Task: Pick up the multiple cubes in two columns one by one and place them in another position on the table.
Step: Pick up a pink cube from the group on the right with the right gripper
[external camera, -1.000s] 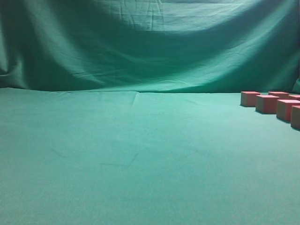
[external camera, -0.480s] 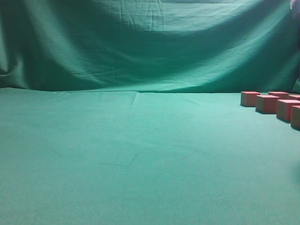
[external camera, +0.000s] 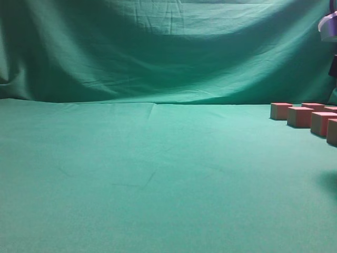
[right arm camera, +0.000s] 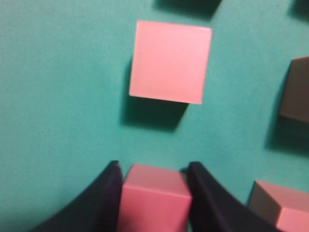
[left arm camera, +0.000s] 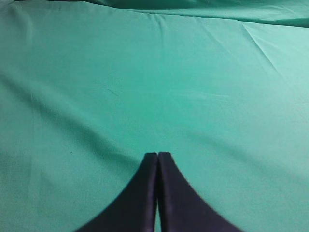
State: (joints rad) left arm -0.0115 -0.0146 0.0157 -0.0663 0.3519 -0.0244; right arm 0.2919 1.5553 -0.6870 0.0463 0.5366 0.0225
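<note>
Several red-pink cubes (external camera: 300, 116) stand in two columns at the far right of the green cloth table (external camera: 158, 174). In the right wrist view my right gripper (right arm camera: 152, 169) is shut on a pink cube (right arm camera: 152, 198), one finger on each side. Another pink cube (right arm camera: 169, 60) lies on the cloth ahead of it, seen from above. Two more cubes sit at the right edge (right arm camera: 295, 89) and lower right (right arm camera: 280, 210). In the exterior view only a pale part of the right arm (external camera: 327, 26) shows at the top right. My left gripper (left arm camera: 158, 154) is shut and empty over bare cloth.
A green cloth backdrop (external camera: 168, 47) hangs behind the table. A dark shadow (external camera: 329, 182) falls on the cloth at the right edge, in front of the cubes. The cloth has creases near the middle.
A part of the right arm has come into view at the top right of the exterior view. A shadow has appeared on the cloth at the right edge. The visible cubes have not moved.
</note>
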